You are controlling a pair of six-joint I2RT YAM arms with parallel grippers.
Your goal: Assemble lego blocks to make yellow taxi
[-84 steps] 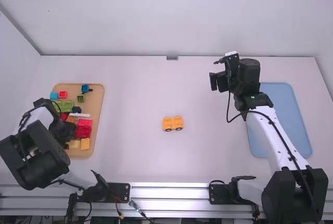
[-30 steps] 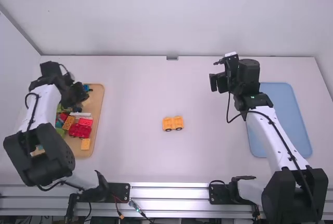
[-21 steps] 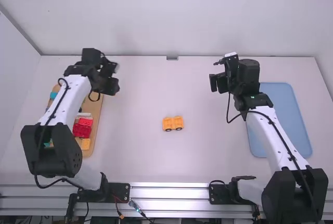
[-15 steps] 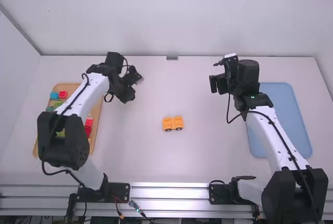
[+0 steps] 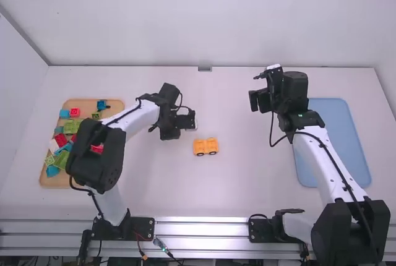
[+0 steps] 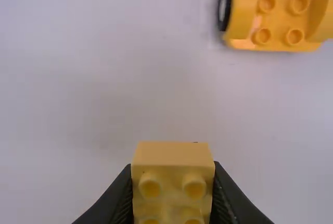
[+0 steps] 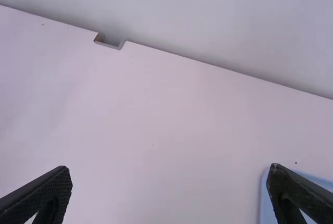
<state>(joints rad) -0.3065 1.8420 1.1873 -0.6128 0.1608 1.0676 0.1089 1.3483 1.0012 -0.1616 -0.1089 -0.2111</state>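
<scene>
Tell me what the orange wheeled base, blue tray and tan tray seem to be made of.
Wheeled base: hard plastic, slightly glossy, judging by its moulded studs.
Blue tray: probably matte plastic, given its even colour and rounded corners.
Tan tray: perhaps smooth wood, from its colour; possibly plastic.

Gap between chassis (image 5: pixel 200 146) and right arm (image 5: pixel 318 162)

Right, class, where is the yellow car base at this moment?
In the high view, the yellow car base sits on the table's middle, just right of the left arm's claw and well left of the blue tray.
</scene>
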